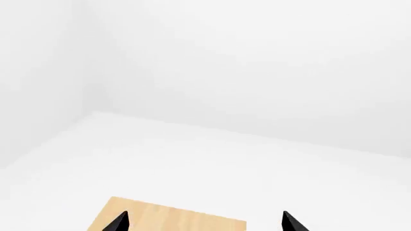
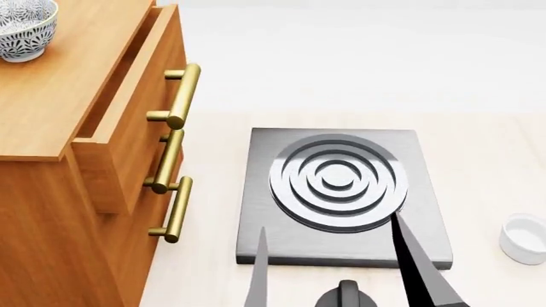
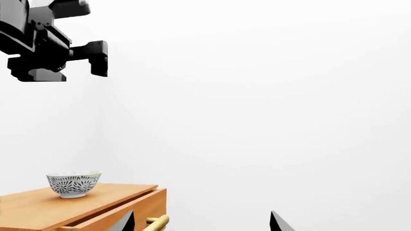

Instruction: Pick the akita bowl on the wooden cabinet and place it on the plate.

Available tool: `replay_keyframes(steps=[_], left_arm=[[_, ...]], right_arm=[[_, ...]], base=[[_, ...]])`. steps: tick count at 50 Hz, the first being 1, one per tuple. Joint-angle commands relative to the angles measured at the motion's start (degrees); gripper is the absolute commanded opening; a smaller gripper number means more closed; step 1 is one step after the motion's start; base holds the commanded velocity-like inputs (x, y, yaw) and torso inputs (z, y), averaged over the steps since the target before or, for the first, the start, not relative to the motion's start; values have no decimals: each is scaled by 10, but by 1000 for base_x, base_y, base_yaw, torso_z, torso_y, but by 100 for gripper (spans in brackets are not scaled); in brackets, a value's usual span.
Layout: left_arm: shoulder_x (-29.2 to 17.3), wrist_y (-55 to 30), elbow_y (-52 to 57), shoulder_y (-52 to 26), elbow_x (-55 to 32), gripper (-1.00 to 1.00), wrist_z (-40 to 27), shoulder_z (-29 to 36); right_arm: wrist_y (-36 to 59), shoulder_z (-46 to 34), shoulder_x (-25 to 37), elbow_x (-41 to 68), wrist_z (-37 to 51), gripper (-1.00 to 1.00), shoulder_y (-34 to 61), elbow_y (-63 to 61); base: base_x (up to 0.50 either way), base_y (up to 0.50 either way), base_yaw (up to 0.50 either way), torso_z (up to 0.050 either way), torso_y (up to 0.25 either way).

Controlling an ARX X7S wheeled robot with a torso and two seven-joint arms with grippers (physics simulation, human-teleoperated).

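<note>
Right jaws (image 3: 202, 222) apart; akita bowl (image 3: 74, 184) atop wooden cabinet (image 3: 57, 204).

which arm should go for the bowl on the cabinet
Probably left. The bowl sits on the wooden cabinet at the robot's left, and the right wrist view shows the left arm raised higher than it, though the left pincer faces away.

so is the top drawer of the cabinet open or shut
Slightly open. In the head view the top drawer juts forward of the drawers below on the wooden cabinet, leaving a dark gap under the cabinet top.
</note>
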Motion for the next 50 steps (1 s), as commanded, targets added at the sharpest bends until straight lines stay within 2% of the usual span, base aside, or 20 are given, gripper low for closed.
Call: replay_keyframes(steps=[1,5,7,15,36,50], left_arm=[[-10,-16,-3,-9,111,100,-2,-78],[-16,-34,-3,-12,127,100,-6,-83],[-20,-78,-3,-10,130,100,-8,-90],[-27,-107,-3,-16,152,100,-11,-84],[-19,-157,-3,-23,164,100,31,-28],[-29,-172,-3,-17,162,100,40,-2]], right_arm=[[-1,-4,-1,-1,0,100,1,3],[1,-6,-2,-1,-1,100,3,3],[0,-6,-2,0,0,100,3,4],[2,-9,-4,1,-1,100,6,5],[1,-15,-7,-1,-2,100,9,8],[-2,-17,-6,-1,-2,100,10,11]], base=[[0,0,0,0,0],[0,0,0,0,0],[0,0,0,0,0],[0,0,0,0,0],[0,0,0,0,0],[0,0,0,0,0]])
